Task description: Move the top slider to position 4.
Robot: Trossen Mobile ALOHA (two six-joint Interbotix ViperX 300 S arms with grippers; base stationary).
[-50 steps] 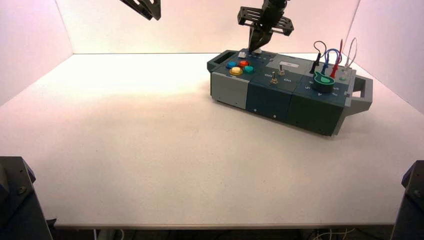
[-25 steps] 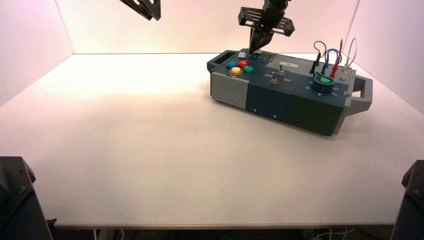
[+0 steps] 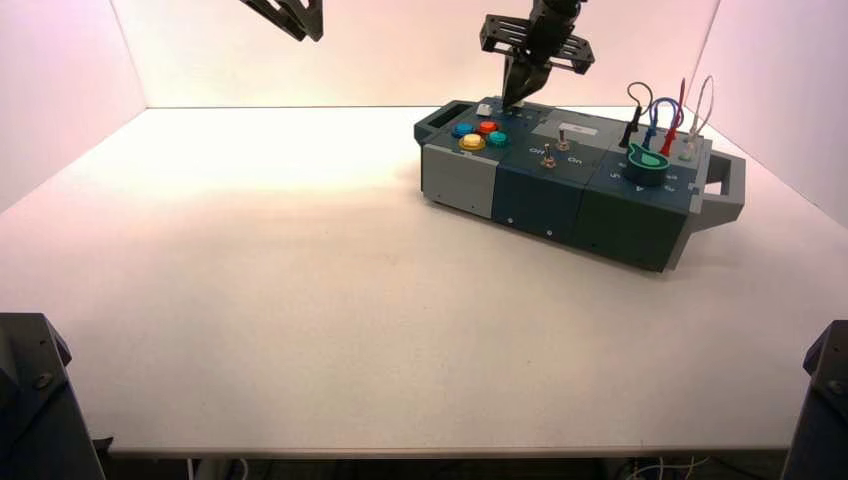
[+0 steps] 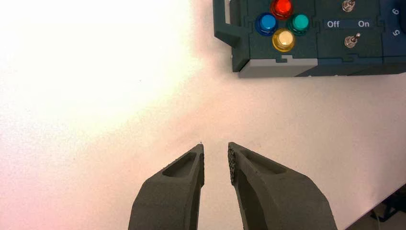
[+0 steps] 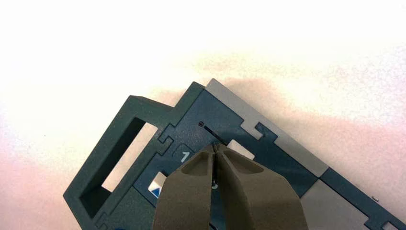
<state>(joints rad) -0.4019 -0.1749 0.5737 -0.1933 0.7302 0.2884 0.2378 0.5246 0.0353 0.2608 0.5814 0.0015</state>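
The box bears "Off" and "On" by its switches, plus "1" and "5"

Right gripper low at the far side, left gripper waiting apart.

The right arm's wrist is right of centre at the far side, with the gripper reaching down beneath it and leaning, its tips toward the left; its two dark fingers are shut, tip against tip (no gap shows between them). The left gripper hangs idle at the far left, well apart from the right one, tilted so that its tips slope down to the right, its fingers parted by a narrow gap (nothing sits between them).
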